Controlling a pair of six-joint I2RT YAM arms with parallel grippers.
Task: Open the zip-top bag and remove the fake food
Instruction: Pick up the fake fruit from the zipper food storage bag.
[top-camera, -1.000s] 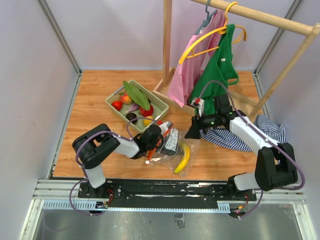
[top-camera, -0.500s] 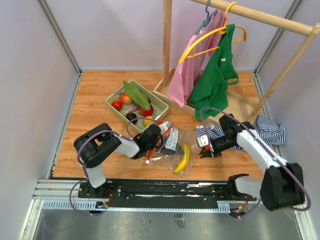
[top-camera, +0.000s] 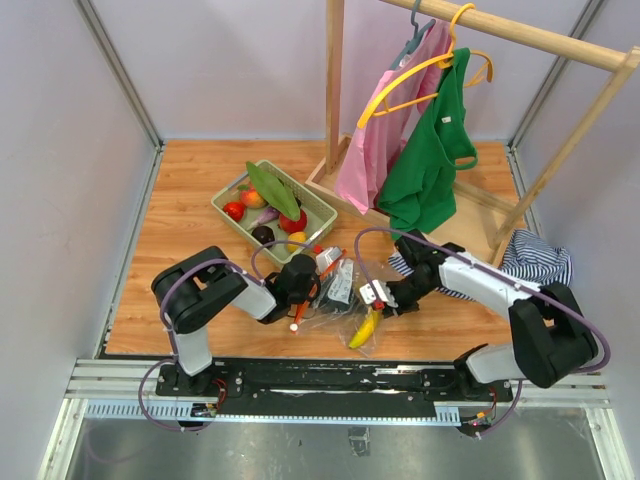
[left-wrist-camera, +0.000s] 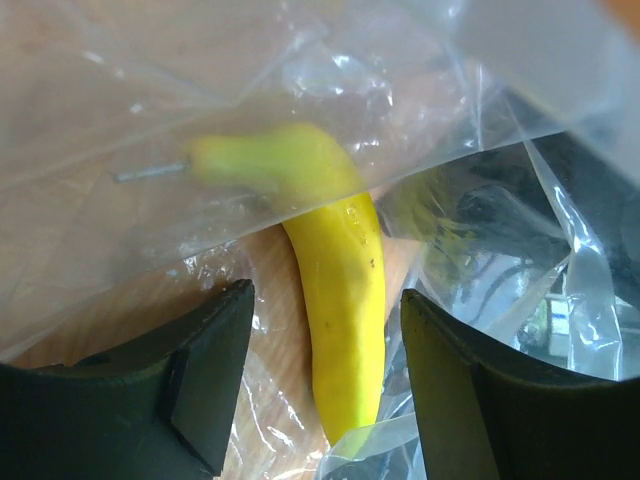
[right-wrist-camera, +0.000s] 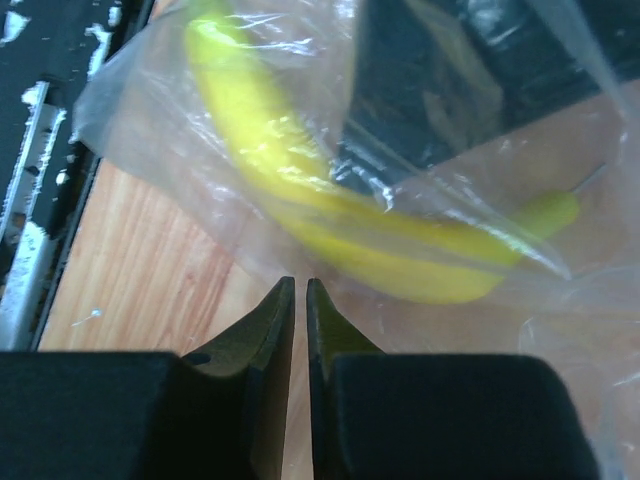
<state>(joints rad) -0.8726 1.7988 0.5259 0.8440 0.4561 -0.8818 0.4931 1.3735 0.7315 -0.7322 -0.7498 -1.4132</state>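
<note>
Right pincer (right-wrist-camera: 301, 285) swung to the zip-top bag (top-camera: 340, 310), nearly closed; left pincer (left-wrist-camera: 326, 300) wide.

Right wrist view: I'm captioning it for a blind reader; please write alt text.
A yellow plastic banana lies inside a clear crinkly plastic bag on a wooden table. Below it, the two dark fingers of the right tool stand almost closed, pointing at the bag.

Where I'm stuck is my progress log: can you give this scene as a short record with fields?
bag: flat on the table, near the arms
banana: inside the bag
left gripper: open, aimed at the banana
right gripper: nearly shut at the bag's edge; grip unclear
basket: holds the other food
</note>
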